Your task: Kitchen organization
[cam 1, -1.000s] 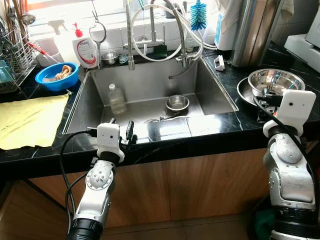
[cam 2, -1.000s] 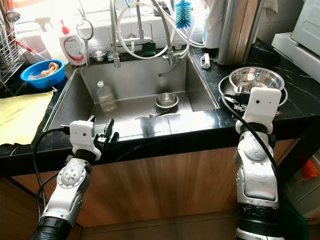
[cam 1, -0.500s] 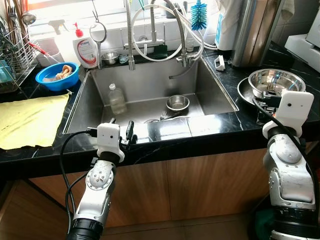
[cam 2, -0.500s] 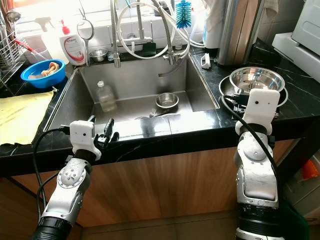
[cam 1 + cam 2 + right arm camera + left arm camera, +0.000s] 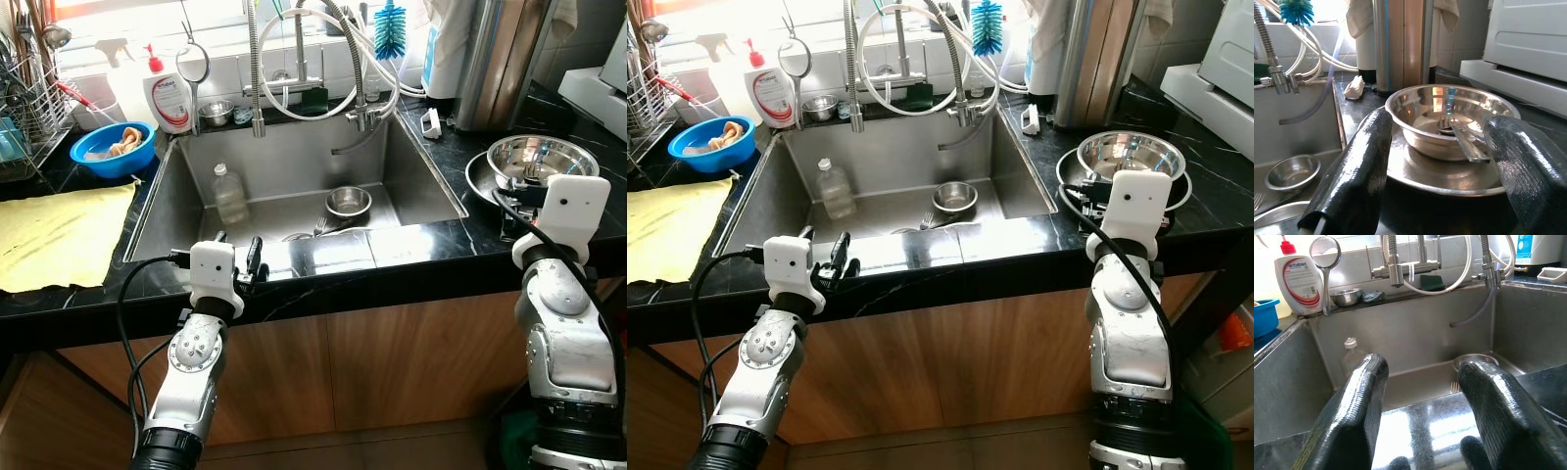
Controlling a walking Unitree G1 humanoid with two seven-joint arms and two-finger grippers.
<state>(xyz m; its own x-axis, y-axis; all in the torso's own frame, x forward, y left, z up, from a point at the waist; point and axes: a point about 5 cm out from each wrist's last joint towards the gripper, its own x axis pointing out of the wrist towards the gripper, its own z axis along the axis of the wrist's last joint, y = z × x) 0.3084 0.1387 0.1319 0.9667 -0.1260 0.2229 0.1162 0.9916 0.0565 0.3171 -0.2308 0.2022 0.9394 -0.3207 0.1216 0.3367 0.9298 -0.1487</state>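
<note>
The right pincer (image 5: 1437,161) stands spread wide, empty, just short of a shiny steel bowl (image 5: 1449,117) nested on a round steel plate (image 5: 1444,174) on the black marble bench (image 5: 441,157). Cutlery (image 5: 1462,137) lies in the bowl, handles slanting toward the pincer. The left pincer (image 5: 1422,406) gapes empty over the sink (image 5: 294,166) front rim.

One sink (image 5: 176,186), one plastic bottle (image 5: 229,194), three steel bowls (image 5: 347,203) (image 5: 541,157) (image 5: 215,112), one blue bowl (image 5: 111,150), one soap bottle (image 5: 167,93), one yellow cloth (image 5: 54,235), one blue brush (image 5: 389,29).
</note>
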